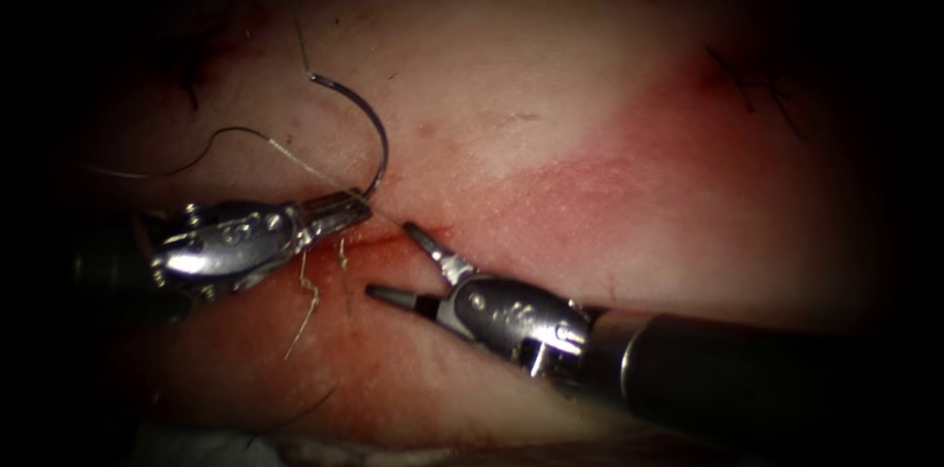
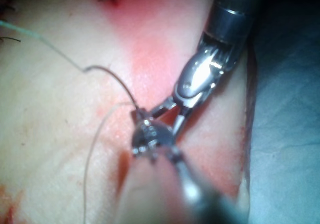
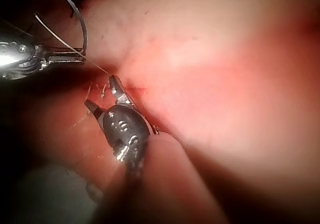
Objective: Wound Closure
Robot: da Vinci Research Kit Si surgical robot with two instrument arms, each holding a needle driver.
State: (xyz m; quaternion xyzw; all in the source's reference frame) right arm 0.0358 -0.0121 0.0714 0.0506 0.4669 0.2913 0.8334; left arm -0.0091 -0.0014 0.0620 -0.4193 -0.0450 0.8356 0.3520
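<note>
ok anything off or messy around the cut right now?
Nothing damaged. Left pincer holds the needle near its tip end, clear of the tissue. Right pincer is open, empty. Frayed thread ends and red fluid sit at the cut.

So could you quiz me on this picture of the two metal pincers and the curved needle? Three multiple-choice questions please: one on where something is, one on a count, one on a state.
1. Where does the left tool grip the needle?
A. At the sharp tip
B. Near its lower end, with the curve rising above the jaws
C. Nowhere

2. How many metal tools show in the endoscope view?
A. One
B. Two
C. Three

3. How do the right tool's jaws stand?
A. Open, holding nothing
B. Shut on the needle
C. Shut on the thread

Answers:
1 B: the needle's arc stands free above the tissue from the shut jaws, with the thread trailing off to the left.
2 B: one comes in from each side.
3 A: its two jaws are spread apart over the cut.
</note>
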